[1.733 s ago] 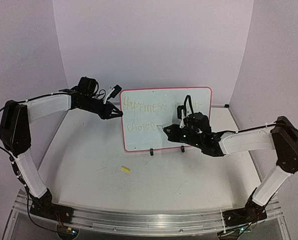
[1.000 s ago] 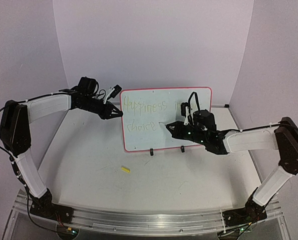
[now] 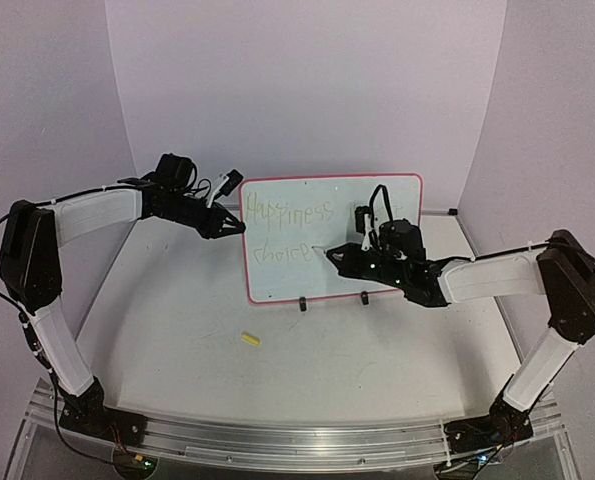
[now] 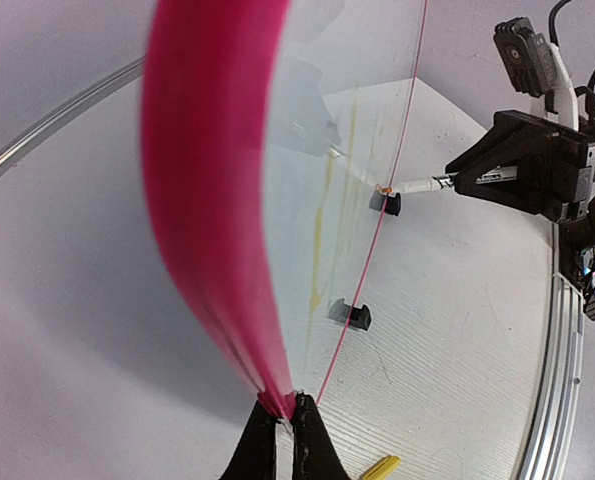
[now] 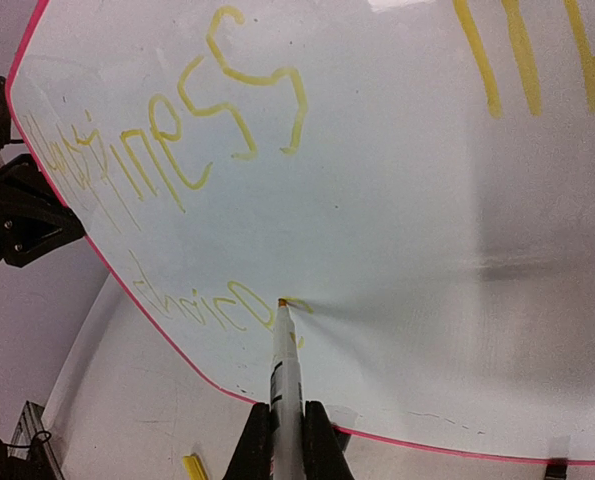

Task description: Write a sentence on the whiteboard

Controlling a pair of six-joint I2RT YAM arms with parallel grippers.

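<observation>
Whiteboard (image 3: 307, 285): stood upright toward the far side of the tabletop (image 3: 177, 330), between the two arms, propped on two small black clip feet (image 3: 301, 305) along its lower edge. Had rounded corners and a thin red-pink border. Carried the sentence (image 3: 289, 212) in faint yellow-green strokes over two lines: "Happiness" and a short word after it on the upper line, "choice" on the lower. Could not be read for sure past that point, with the last strokes too faint and the short word partly hidden behind the right arm's cable in the top view.

Left hand (image 4: 285, 420): was clenched on the whiteboard's left edge, partway up the side, fingertips pinched together over the pink border.

Right hand (image 5: 277, 440): reached in from the right, low across the front of the whiteboard, and grasped a marker (image 5: 285, 370) between both fingers, barrel pointing away from the wrist camera. Touched the white surface with the marker's tip just past the end of "choice", on the lower line.

Small yellow piece (image 3: 250, 340): lay flat on the tabletop in front of the whiteboard's lower left corner, well apart from both hands.
</observation>
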